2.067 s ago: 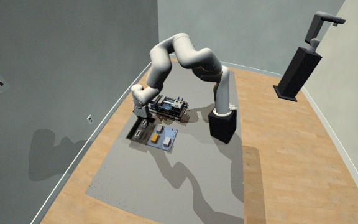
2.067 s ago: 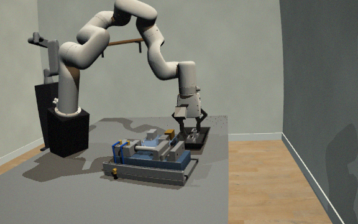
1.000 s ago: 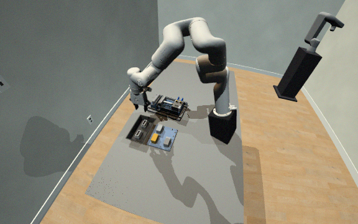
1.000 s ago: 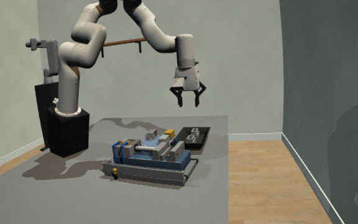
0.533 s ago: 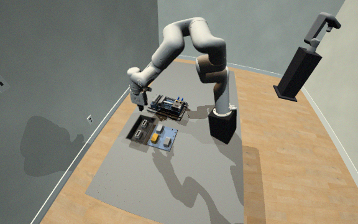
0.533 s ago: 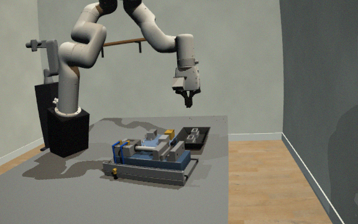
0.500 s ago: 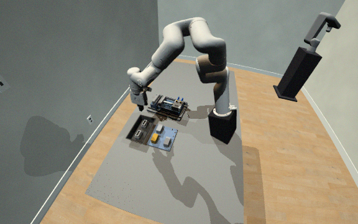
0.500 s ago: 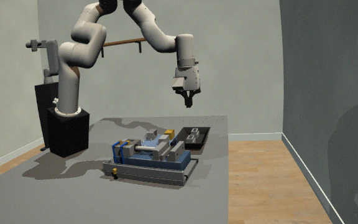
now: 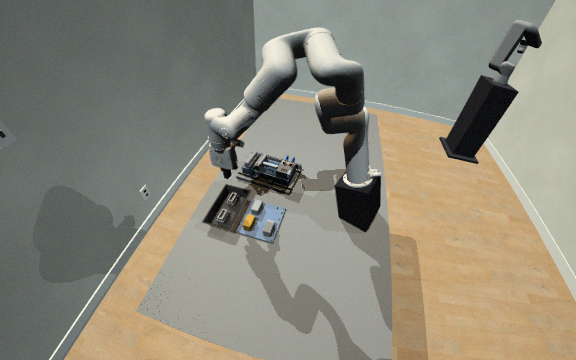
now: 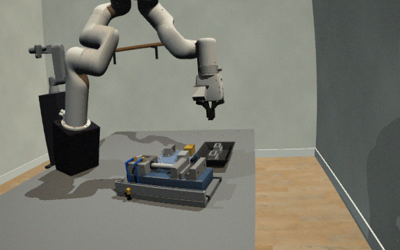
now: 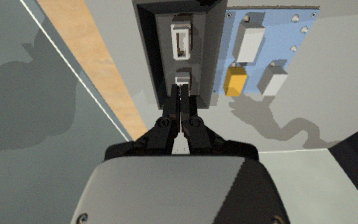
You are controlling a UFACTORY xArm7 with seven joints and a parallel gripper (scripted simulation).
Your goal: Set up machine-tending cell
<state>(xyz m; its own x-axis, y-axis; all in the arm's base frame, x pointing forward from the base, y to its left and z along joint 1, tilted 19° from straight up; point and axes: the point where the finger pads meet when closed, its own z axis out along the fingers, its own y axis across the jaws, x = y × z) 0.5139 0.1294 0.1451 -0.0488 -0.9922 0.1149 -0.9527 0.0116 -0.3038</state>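
A: Item one, the gripper (image 10: 210,116)?
B: Hanging high in the air above the table (image 10: 87,222), fingers pressed together with nothing between them. It touches nothing.

A: Outfeed tray?
B: Dark outfeed tray (image 9: 214,205), directly beneath the gripper in the wrist view. Two finished parts (image 11: 181,42) (image 11: 182,78) lie in it, one behind the other, pockets up.

A: Infeed plate?
B: Light-blue infeed plate (image 9: 278,220), touching the tray's side. It carries two aluminium blanks (image 9: 256,206) (image 9: 269,228) and one brass blank (image 9: 248,221), all lying flat and apart.

A: Vise?
B: Blue-based vise (image 10: 173,180) on a grey frame, near the tray and plate; blue hoses (image 10: 129,167) at one end. Whether a blank sits in its opening I cannot tell.

A: Surroundings?
B: A black pedestal (image 10: 74,149) bearing the arm, a second dark stand (image 9: 477,120) on the wood floor, well apart.
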